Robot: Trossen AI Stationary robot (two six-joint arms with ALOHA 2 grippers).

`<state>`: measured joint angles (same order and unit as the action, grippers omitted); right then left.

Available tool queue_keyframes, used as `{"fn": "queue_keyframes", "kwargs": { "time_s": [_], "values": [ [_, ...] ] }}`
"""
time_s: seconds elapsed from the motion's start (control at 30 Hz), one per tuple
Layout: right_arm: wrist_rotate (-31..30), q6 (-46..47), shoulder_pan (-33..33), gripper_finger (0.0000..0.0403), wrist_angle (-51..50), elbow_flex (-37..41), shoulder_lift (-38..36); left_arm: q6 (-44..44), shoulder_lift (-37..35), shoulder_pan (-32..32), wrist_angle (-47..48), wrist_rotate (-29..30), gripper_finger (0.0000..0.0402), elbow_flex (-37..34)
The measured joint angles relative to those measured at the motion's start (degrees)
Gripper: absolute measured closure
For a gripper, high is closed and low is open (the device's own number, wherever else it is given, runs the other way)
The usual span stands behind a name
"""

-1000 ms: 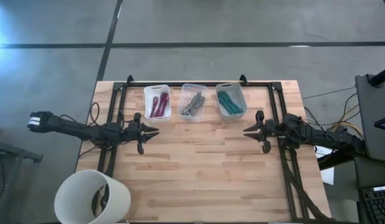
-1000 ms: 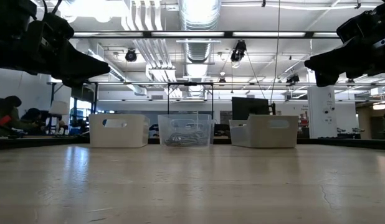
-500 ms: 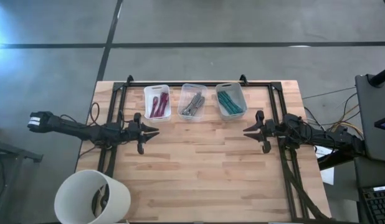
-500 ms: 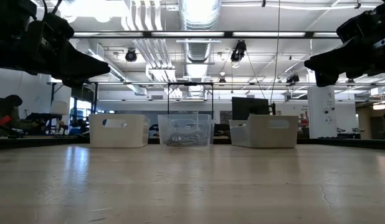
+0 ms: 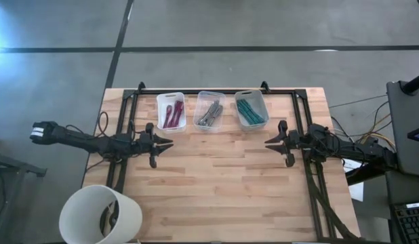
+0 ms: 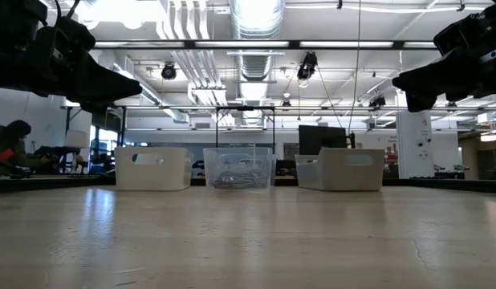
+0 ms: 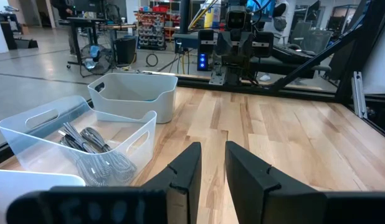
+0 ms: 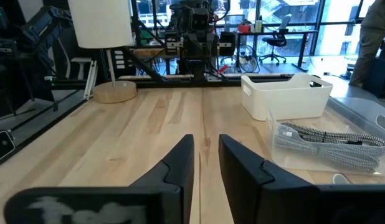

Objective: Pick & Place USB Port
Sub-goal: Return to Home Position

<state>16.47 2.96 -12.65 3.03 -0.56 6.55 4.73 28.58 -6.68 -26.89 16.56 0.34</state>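
The wooden table [image 5: 216, 183] holds three bins in a row along its far edge: a white bin [image 5: 170, 95], a clear bin [image 5: 210, 93] in the middle and another white bin [image 5: 249, 93]. They stand close together without touching. A white lamp [image 5: 101, 215] stands at the near left corner.

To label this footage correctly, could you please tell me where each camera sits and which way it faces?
High: above the table, looking straight down; both arms, left claw and right claw.
Low: table height, facing the clear bin; arms overhead.
Left wrist: on left arm, past its claw toward the right arm.
Right wrist: mirrored, toward the left arm.
All four show that bin.
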Motion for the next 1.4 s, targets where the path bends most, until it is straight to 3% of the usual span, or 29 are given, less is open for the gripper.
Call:
{"fn": "queue_keyframes", "kwargs": {
  "time_s": [1.4],
  "values": [
    [0.01, 0.0, 0.0, 0.0319, 0.02, 0.0, 0.0, 0.0, 0.02, 0.0, 0.0, 0.0, 0.0321, 0.0]
  ]
}}
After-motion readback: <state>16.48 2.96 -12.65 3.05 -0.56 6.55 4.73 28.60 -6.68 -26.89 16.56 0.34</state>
